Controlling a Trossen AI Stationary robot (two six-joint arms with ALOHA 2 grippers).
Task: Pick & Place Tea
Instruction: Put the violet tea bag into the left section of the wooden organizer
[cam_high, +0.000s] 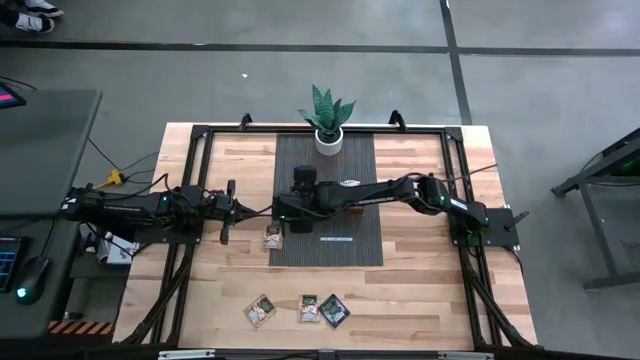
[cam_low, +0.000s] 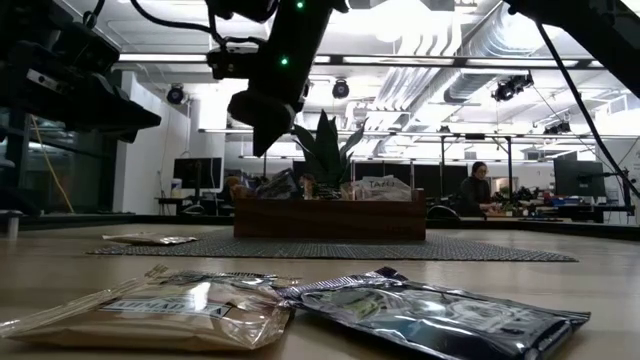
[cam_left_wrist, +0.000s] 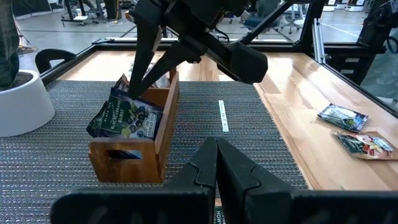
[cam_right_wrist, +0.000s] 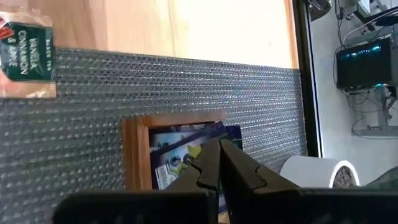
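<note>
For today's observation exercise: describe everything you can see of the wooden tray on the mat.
The wooden tray is a small brown box of plain wood with thin walls and a slot handle cut into its end. It stands upright on the dark woven mat, near the white plant pot. Tea packets stand in it, a dark blue-green one leaning out over the rim. The right gripper, shut, reaches down into it among the packets.

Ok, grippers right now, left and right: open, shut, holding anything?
Left gripper: shut, empty, beside the mat.
Right gripper: shut, fingertips at a tea packet in the wooden tray; grip unclear.
</note>
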